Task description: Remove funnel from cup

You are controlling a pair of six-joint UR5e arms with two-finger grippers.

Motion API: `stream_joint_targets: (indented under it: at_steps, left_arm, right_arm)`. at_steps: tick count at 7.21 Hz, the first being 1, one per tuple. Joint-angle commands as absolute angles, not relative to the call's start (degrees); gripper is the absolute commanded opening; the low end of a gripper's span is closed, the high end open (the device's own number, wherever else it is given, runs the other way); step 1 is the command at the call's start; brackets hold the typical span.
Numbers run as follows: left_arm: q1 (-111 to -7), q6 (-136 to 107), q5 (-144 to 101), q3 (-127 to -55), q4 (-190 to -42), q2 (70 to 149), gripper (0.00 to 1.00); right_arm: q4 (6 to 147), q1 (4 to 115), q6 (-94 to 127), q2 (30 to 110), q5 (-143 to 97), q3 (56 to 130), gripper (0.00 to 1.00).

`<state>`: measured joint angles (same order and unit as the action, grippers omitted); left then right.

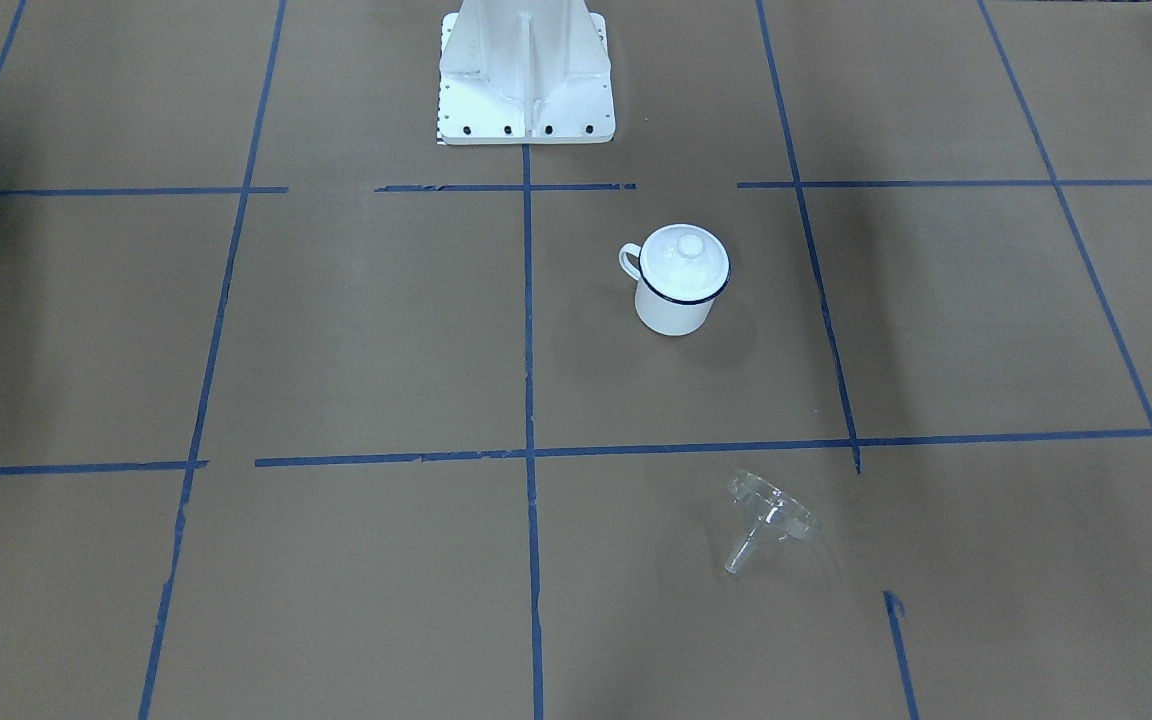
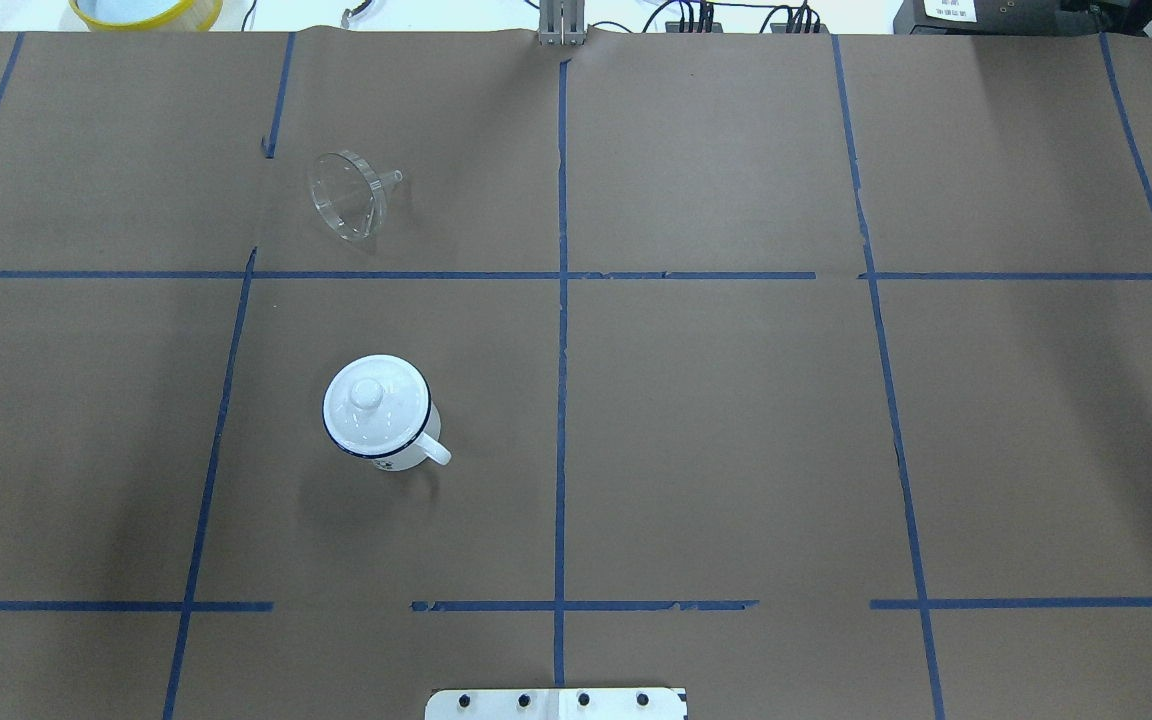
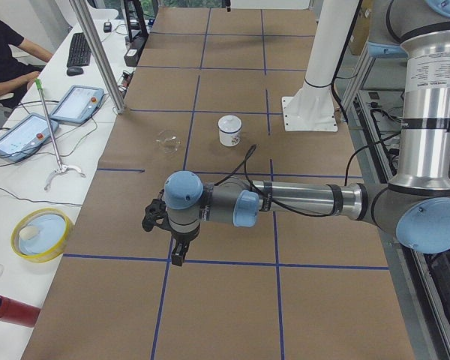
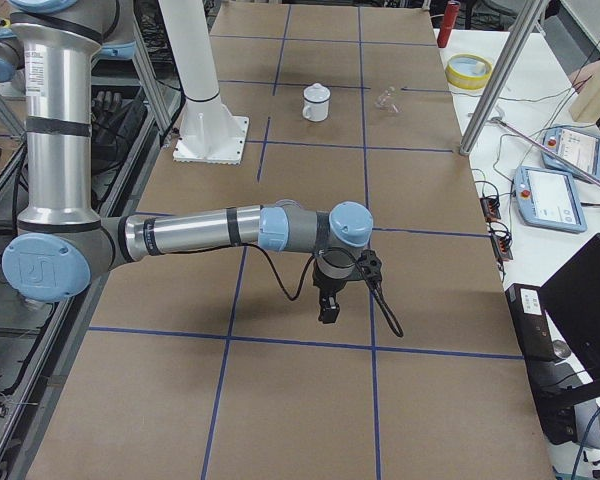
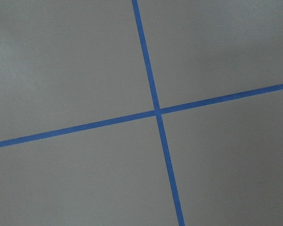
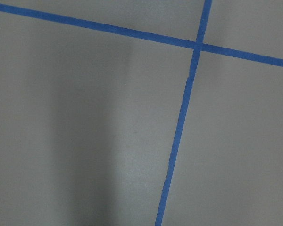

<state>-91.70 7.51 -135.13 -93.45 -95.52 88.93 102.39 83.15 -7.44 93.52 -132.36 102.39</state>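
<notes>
The clear funnel lies on its side on the brown paper, apart from the cup; it also shows in the overhead view. The white cup with a dark blue rim stands upright with a white domed lid on it, and shows in the overhead view. My left gripper hangs over the table's left end, far from both. My right gripper hangs over the right end. Both show only in side views, so I cannot tell if they are open. The wrist views show only paper and blue tape.
The robot's white base stands behind the cup. A yellow bowl, a red cylinder, tablets and a metal post are on the operators' side. Blue tape lines grid the brown paper.
</notes>
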Motion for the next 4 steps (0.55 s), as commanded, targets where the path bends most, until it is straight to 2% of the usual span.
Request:
stream_joint_targets:
  at_steps: [1,3,4]
  left_arm:
    - [-91.67,7.73,-135.17,-93.43,-95.01,88.86,1.00]
    - [-91.76,7.73,-135.26,-92.81,-93.70,88.42,1.00]
    - [-91.76,7.82,-135.35,-93.94,-87.60,89.20,1.00]
  right_arm:
    - [102.39,83.14,-7.47,93.52,-132.36,102.39,1.00]
    - [102.39,83.14,-7.38,93.52,-132.36,102.39,1.00]
    - [102.39,83.14,-7.47,93.52,-132.36,102.39,1.00]
